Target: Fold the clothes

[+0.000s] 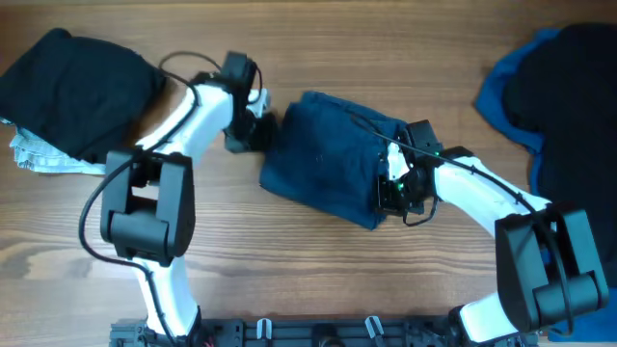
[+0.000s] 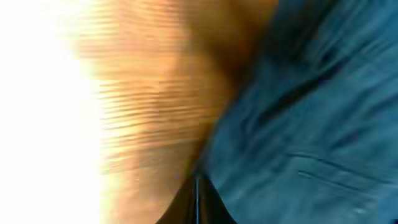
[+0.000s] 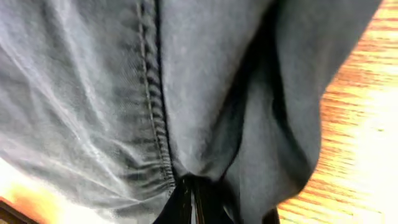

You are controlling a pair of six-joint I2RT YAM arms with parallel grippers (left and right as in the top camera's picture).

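A dark blue garment [image 1: 328, 159] lies folded in the middle of the table. My left gripper [image 1: 260, 133] is at its left edge, with the fingers [image 2: 198, 183] pressed together where the blue cloth [image 2: 311, 112] meets the wood; that view is blurred. My right gripper [image 1: 393, 188] is at the garment's right edge. Its fingers [image 3: 193, 190] are shut on a bunched fold of the cloth [image 3: 205, 81] beside a stitched seam.
A black pile of clothes [image 1: 77, 82] lies at the far left on a white cloth [image 1: 39, 154]. A blue and black heap [image 1: 559, 77] fills the far right corner. Bare wood lies in front of the garment.
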